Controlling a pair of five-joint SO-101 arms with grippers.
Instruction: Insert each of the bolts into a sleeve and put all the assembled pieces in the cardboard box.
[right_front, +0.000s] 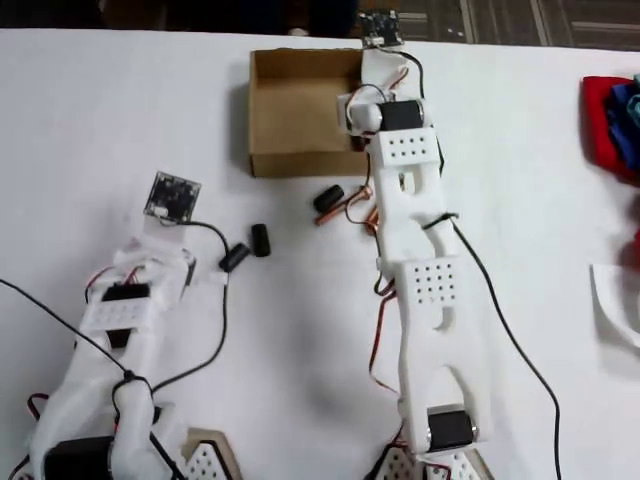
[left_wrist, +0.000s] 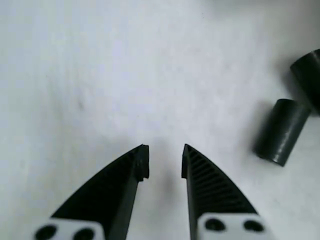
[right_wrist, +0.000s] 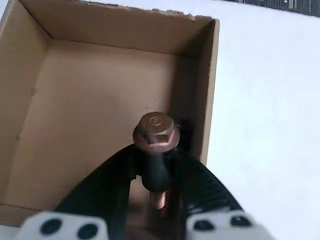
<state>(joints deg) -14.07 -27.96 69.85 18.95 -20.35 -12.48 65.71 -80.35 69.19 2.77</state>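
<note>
While the left gripper is hanging open over the white table, two black sleeves are lying close together just beside it. Farther out, a third sleeve is resting next to a copper bolt, near the right arm. Beyond them, the right gripper is clamping an assembled bolt-and-sleeve piece over the cardboard box, close to one wall.
</note>
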